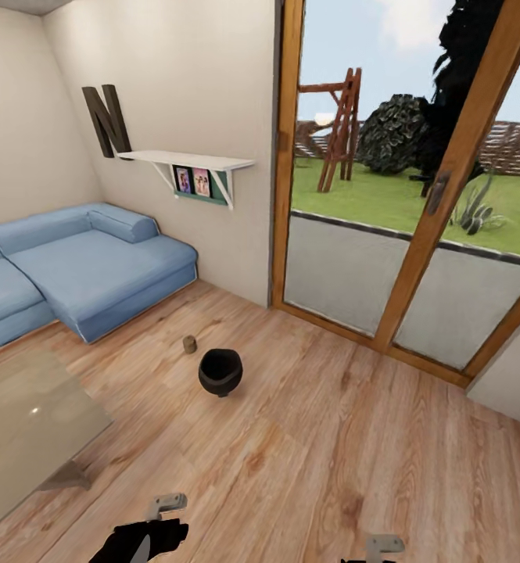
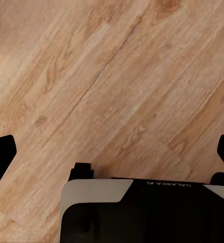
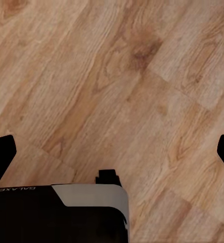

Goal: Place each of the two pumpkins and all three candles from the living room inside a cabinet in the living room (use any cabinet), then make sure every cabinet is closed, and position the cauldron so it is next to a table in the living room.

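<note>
The black cauldron [image 1: 220, 372] stands upright on the wood floor in the middle of the room, apart from the glass-topped table [image 1: 25, 426] at the lower left. A small stubby greyish candle [image 1: 189, 344] stands on the floor just behind and left of the cauldron. My left gripper [image 2: 112, 152] hangs open over bare floorboards, its dark fingertips [image 2: 1, 157] wide apart. My right gripper [image 3: 112, 152] is open too, above bare floor. Both arms [image 1: 146, 536] sit low at the near edge, well short of the cauldron. The pumpkins and the cabinet are out of view.
A blue corner sofa [image 1: 80, 266] fills the left side behind the table. A white wall shelf [image 1: 185, 161] hangs above it. Wood-framed glass doors [image 1: 416, 258] run along the right. Open floor lies between me and the cauldron.
</note>
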Motion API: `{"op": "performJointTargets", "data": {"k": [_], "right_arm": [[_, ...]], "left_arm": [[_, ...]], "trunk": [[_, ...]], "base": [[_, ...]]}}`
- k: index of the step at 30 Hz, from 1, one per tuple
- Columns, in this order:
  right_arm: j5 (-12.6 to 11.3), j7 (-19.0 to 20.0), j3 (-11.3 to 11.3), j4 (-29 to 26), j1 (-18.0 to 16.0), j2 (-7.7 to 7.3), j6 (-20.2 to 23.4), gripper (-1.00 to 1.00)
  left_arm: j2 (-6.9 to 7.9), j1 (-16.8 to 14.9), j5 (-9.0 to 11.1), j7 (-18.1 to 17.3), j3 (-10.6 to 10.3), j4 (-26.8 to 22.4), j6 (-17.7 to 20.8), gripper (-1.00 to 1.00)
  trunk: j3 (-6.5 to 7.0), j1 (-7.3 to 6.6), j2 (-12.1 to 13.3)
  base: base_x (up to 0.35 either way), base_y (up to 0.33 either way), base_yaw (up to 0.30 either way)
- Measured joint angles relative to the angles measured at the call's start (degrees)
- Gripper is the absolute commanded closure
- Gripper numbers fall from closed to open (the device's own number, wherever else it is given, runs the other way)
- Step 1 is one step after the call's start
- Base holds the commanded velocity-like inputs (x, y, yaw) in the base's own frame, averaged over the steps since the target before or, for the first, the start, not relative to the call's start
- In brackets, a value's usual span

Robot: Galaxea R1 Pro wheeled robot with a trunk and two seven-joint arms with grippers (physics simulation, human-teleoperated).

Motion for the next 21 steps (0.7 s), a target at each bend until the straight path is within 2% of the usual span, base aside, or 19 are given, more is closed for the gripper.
{"op": "performJointTargets", "data": {"k": [15, 21], "right_arm": [[0.0, 0.0, 0.0, 0.0, 0.0, 0.02, 0.0, -1.0], [0.0, 0.0, 0.0, 0.0, 0.0, 0.03, 0.0, -1.0]], "left_arm": [[0.0, 0.0, 0.1, 0.0, 0.0, 0.0, 0.0, -1.0], [0.0, 0.0, 0.1, 0.0, 0.0, 0.0, 0.0, -1.0]], "trunk": [[0.0, 0.0, 0.0], [0.0, 0.0, 0.0]], "base": [[0.328, -0.152, 0.006], [0.32, -0.043, 0.085]]}}
